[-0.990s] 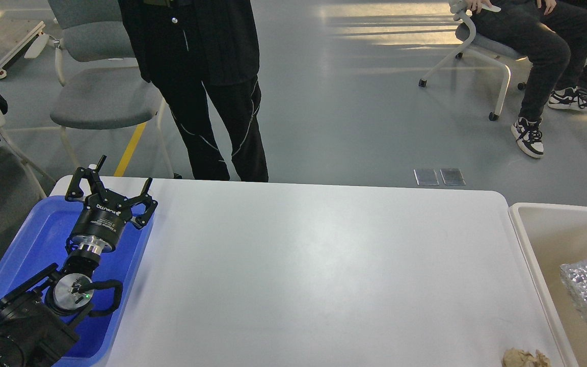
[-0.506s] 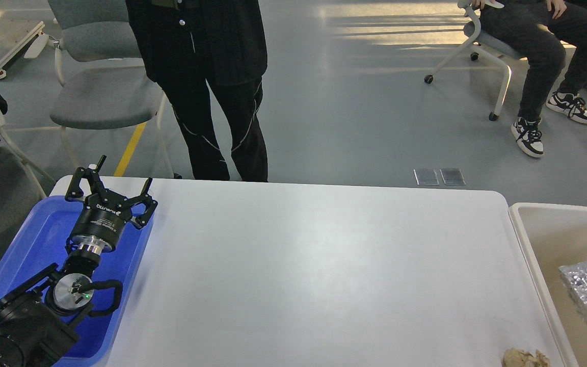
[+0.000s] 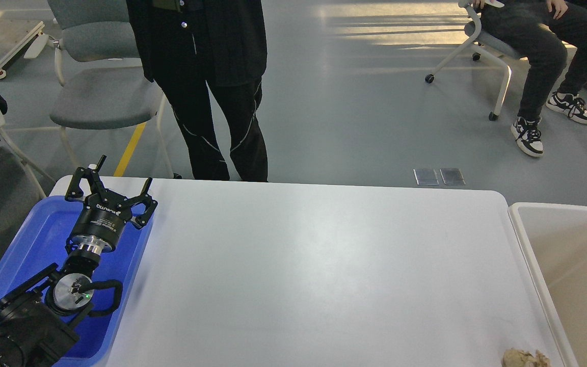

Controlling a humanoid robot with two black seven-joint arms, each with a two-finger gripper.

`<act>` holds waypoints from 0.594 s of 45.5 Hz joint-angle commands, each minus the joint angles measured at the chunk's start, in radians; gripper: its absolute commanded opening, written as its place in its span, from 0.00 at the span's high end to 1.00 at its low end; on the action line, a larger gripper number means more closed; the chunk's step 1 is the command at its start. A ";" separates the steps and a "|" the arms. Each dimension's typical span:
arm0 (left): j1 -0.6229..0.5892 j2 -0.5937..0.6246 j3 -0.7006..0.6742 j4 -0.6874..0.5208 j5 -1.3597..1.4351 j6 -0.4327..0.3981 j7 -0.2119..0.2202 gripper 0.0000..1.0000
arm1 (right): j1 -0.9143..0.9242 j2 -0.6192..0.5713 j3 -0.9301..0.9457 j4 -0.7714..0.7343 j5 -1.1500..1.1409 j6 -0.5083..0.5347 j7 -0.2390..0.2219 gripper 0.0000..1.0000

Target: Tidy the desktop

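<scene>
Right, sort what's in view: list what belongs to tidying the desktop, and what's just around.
Belongs to the job:
desktop
crumpled brown paper at its near right edge
blue tray
off-white bin
left gripper, fingers spread over the tray

Just around:
grey chair
standing person
seated person
</scene>
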 commanded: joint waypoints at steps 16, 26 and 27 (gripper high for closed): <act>0.000 0.000 0.000 0.000 0.000 0.000 0.000 0.00 | 0.104 -0.014 0.077 0.021 0.042 0.331 0.007 0.00; 0.000 0.000 0.000 0.000 0.000 0.000 0.000 0.00 | 0.158 -0.013 0.114 0.098 0.064 0.535 0.009 0.00; 0.000 0.000 0.000 0.000 0.000 0.000 0.000 0.00 | 0.161 -0.013 0.116 0.116 0.066 0.535 0.009 0.00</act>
